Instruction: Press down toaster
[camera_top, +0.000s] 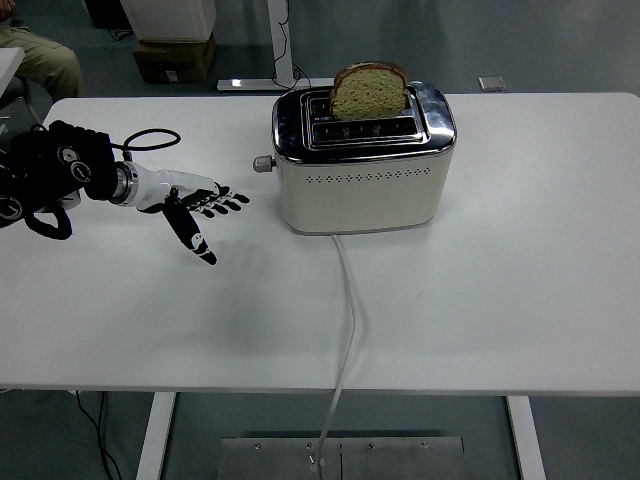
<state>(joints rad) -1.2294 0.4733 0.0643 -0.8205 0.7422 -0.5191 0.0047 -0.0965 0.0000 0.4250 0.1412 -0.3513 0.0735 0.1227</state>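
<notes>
Left robot hand (195, 205) (fingers spread) hovers beside toaster (362, 160).

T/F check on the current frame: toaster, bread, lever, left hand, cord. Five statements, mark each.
1. The bread slice stands raised out of the toaster. True.
2. The left hand is touching the lever knob. False: it is open and apart from the knob, to its left above the table.
3. The lever knob sits on the toaster's left end. True.
4. The cord runs off the table's far edge. False: it runs over the near edge.
5. The right hand grips the toaster. False: it is not in view.
</notes>
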